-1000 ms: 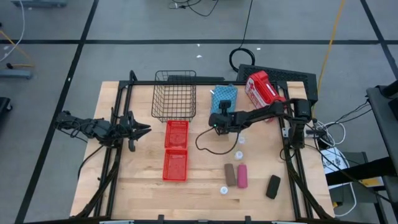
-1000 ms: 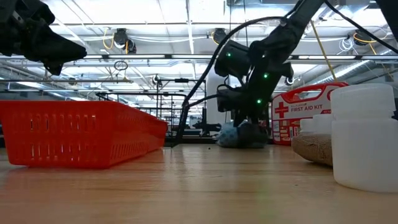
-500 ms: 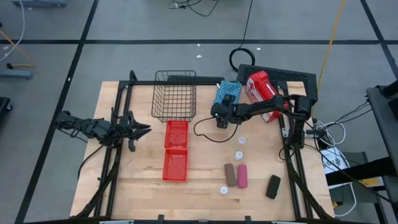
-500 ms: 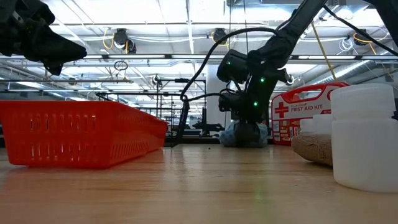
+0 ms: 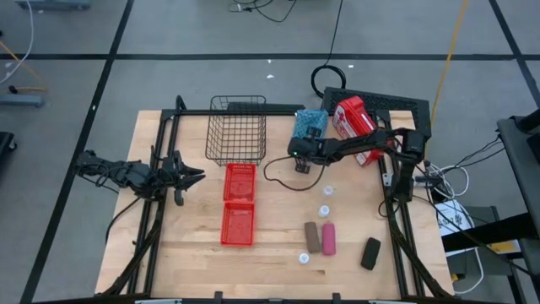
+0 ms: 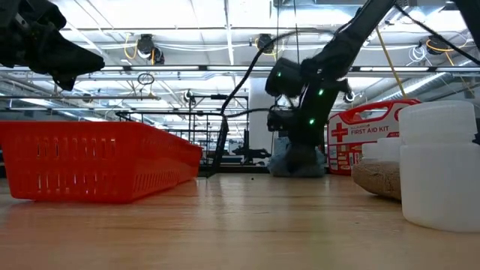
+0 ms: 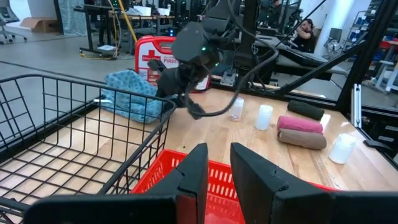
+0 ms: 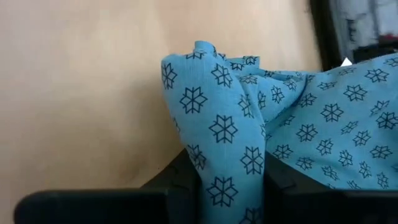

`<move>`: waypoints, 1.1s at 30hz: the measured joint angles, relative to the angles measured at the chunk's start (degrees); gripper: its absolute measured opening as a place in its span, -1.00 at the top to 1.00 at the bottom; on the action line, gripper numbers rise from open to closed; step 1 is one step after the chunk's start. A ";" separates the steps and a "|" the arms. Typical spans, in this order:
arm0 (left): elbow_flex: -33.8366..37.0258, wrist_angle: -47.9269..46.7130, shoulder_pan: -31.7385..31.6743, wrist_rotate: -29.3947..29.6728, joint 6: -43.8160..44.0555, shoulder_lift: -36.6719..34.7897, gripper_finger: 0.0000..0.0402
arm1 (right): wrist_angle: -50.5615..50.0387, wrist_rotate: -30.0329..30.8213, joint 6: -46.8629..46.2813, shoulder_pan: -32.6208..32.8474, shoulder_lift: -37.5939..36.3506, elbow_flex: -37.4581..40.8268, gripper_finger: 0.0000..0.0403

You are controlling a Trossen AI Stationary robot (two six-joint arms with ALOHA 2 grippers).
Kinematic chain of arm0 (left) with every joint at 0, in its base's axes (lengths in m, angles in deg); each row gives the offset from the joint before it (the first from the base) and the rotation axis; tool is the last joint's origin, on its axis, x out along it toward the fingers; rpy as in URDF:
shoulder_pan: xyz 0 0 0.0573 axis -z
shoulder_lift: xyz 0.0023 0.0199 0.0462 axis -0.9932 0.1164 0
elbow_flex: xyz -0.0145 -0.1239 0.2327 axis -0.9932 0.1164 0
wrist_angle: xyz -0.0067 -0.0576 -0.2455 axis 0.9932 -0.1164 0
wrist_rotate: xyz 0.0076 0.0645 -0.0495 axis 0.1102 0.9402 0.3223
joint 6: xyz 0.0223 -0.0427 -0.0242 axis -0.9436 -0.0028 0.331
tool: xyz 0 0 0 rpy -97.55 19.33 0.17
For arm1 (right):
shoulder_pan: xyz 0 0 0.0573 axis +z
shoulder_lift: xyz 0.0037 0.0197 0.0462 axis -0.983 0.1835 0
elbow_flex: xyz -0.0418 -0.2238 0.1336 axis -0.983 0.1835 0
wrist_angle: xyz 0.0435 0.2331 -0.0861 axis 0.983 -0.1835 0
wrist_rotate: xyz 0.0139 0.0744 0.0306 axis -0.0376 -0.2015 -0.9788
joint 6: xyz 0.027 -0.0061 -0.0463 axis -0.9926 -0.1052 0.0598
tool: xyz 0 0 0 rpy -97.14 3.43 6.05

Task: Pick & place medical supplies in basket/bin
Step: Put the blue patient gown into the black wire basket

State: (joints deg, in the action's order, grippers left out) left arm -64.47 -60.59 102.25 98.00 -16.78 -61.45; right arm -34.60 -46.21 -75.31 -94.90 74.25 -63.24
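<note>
High view, from the left: the left claw (image 5: 192, 176) hangs over the tabletop's (image 5: 278, 253) left part, its fingers slightly open on nothing, just left of the red bins. One black wire basket (image 5: 237, 135) stands at the back, and nothing can be seen in it. Touching its near edge, two red perforated bins (image 5: 239, 181) (image 5: 237, 224) lie end to end, running toward the front; both look bare inside. Right of the basket lies one light-blue pouch (image 5: 309, 123) printed with dark snowflake stars. The right claw (image 5: 300, 149) is at the pouch's near edge, and the right wrist view shows its fingers pinching a raised fold of the blue cloth (image 8: 230, 137). Just right of the pouch stands a red and white hard case (image 5: 354, 119); in the low view its front (image 6: 365, 139) reads "FIRST AID KIT" beside a red cross.

Toward the front right, three small white vials (image 5: 327, 190) (image 5: 323, 209) (image 5: 304, 257) stand apart on the wood. Three bandage rolls lie near the front edge: a brown one (image 5: 312, 237) touching a pink one (image 5: 328, 238), and a black one (image 5: 370, 253) farther right, on its own. The left wrist view looks past that arm's fingers (image 7: 193, 171) over the basket rim and one red bin to the pouch and the case.
</note>
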 joint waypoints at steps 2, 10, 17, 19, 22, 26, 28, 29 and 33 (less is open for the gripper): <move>0.00 -0.02 0.00 0.00 -0.01 0.00 0.63 | -0.66 -1.64 0.10 1.27 -3.33 0.20 0.63; 0.00 -0.01 0.00 0.00 -0.01 0.00 0.63 | 0.94 -11.62 -2.56 3.11 -20.13 0.03 0.63; 0.00 -0.01 0.00 0.00 0.00 0.00 0.63 | 1.01 -21.66 -5.34 3.16 -31.57 -0.01 0.63; 0.00 0.00 0.00 0.00 -0.02 0.00 0.63 | 0.17 -24.29 -5.20 3.14 -33.60 -0.01 0.63; 0.00 0.00 0.00 0.00 -0.02 0.00 0.63 | -1.47 -28.23 -4.85 3.21 -36.06 -0.01 0.63; 0.00 1.60 0.00 0.02 -0.47 0.00 0.63 | -4.65 -31.47 -3.65 3.22 -38.64 -0.10 0.63; 0.00 3.09 0.00 0.07 -2.91 -0.02 0.63 | -5.76 -33.71 -2.66 3.16 -39.85 -0.10 0.63; 0.00 3.66 0.00 0.04 -4.49 0.00 0.63 | -6.11 -35.10 -2.25 3.16 -40.43 -0.10 0.63; 0.00 7.55 -0.02 0.07 -6.09 0.00 0.63 | -6.50 -40.71 -1.11 3.23 -41.94 -0.11 0.63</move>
State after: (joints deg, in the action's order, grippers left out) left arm -64.47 -53.04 102.23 98.07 -22.87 -61.45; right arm -41.11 -86.91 -76.42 -91.68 32.31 -63.35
